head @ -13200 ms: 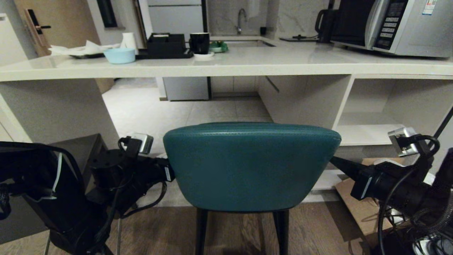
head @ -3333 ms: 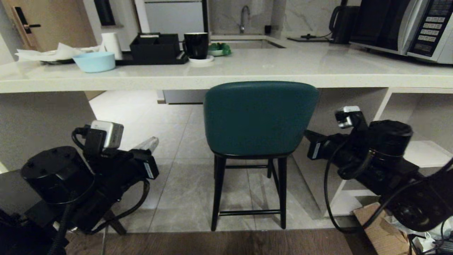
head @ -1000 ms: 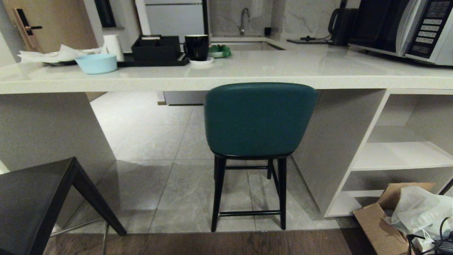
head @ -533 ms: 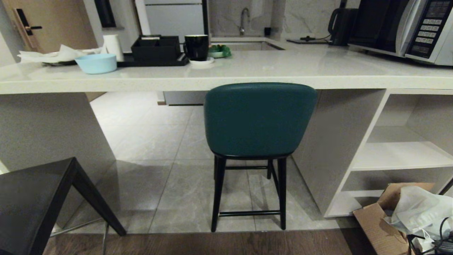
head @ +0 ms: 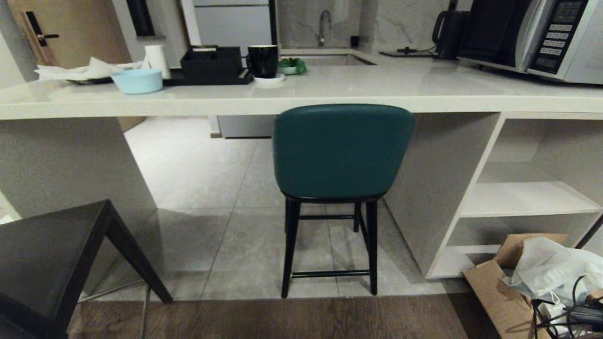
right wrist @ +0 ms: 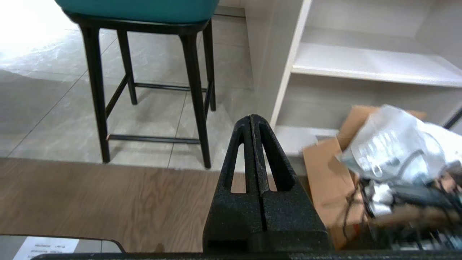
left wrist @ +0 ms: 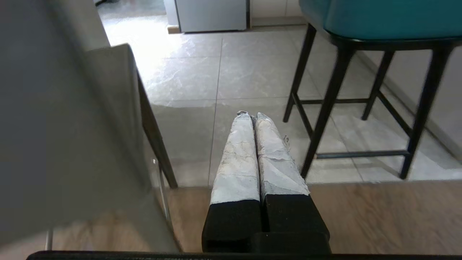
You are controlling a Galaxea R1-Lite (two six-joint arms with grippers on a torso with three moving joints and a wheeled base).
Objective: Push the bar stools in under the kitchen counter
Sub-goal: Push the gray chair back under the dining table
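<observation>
Standing with its four black legs on the grey tile, the teal stool has its back right at the front edge of the table, seat tucked beneath the slab, near the white shelving on the right. One dark stool sits at lower left, out from under the table, close to the slab side panel. No writing can be read anywhere; the microwave keypad is too small to make out. On the table: one pale blue bowl, one black mug, one black tray, one kettle. A cardboard box lies by the shelving. The left pincer, tips taped and pressed together, holds nothing low over the floor; the right pincer is likewise together and empty.
</observation>
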